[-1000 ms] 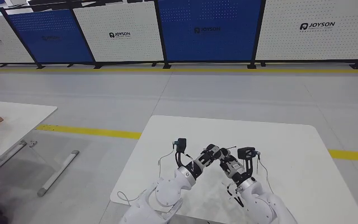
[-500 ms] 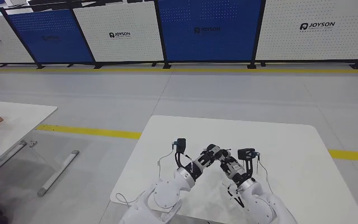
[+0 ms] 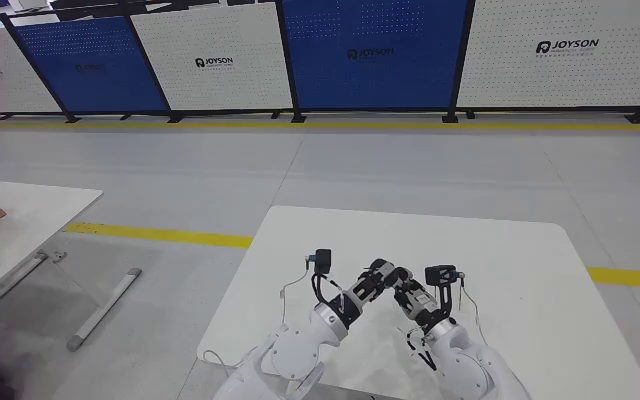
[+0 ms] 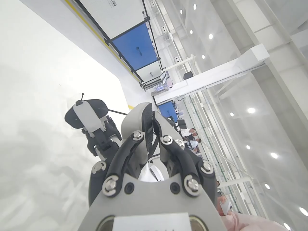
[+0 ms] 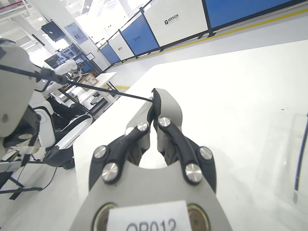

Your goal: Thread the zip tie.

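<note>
Both grippers meet above the near middle of the white table [image 3: 480,250]. A thin black zip tie [image 5: 96,88] stretches between them. My right gripper [image 5: 154,97] is shut on one end of the strap, which runs out to the tie's thicker head [image 5: 49,74] beside a left fingertip [image 5: 12,73]. In the left wrist view my left gripper [image 4: 152,115] has its pads pressed together, and the zip tie [image 4: 118,112] crosses to the right gripper [image 4: 86,118] close by. From above, the left gripper [image 3: 378,270] and right gripper [image 3: 404,285] nearly touch.
The table's far edge and left edge [image 3: 235,285] drop to grey floor with a yellow line [image 3: 160,235]. A second white table [image 3: 40,210] stands to the left. Blue and white panels [image 3: 370,55] line the back. A thin cable [image 5: 300,155] hangs beside the right wrist.
The left arm has shifted slightly to the left. Both grippers stay shut and keep the zip tie between them.
</note>
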Controlling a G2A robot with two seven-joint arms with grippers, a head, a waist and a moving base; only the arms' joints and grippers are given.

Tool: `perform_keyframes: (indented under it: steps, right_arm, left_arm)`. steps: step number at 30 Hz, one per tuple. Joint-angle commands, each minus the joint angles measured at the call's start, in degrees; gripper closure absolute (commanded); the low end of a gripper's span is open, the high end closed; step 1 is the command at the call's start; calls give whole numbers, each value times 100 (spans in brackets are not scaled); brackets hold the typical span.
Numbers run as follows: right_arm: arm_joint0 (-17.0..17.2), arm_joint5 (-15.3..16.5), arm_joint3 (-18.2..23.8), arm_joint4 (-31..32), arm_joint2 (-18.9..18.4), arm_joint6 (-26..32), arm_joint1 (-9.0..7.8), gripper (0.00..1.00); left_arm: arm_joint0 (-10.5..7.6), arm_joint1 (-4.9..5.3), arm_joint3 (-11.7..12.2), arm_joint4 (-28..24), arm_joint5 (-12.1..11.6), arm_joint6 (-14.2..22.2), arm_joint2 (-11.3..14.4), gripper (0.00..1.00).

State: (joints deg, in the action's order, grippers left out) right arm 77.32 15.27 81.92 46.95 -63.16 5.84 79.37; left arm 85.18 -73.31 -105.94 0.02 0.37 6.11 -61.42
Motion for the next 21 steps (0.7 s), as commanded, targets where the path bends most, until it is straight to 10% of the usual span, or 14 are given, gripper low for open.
perform_keyframes:
  steps: [1,9,10,11,21]
  right_arm:
    - [-10,-4,-12,0,9,-7,0,100]
    - [-28,0,-33,-2,38,-39,0,100]
    - [-18,9,-16,-12,39,-49,-2,74]
    - [-5,14,9,-24,35,-73,-3,0]
    - [369,20,468,-14,-336,-598,-79,0]
  left_arm:
    - [14,3,-16,8,-3,4,-2,100]
    - [49,13,-57,26,-11,3,-13,100]
    - [42,12,-38,15,3,-15,-16,100]
    - [30,9,-16,-6,17,-33,-18,100]
    - [-192,-43,363,-189,-62,-482,-66,100]
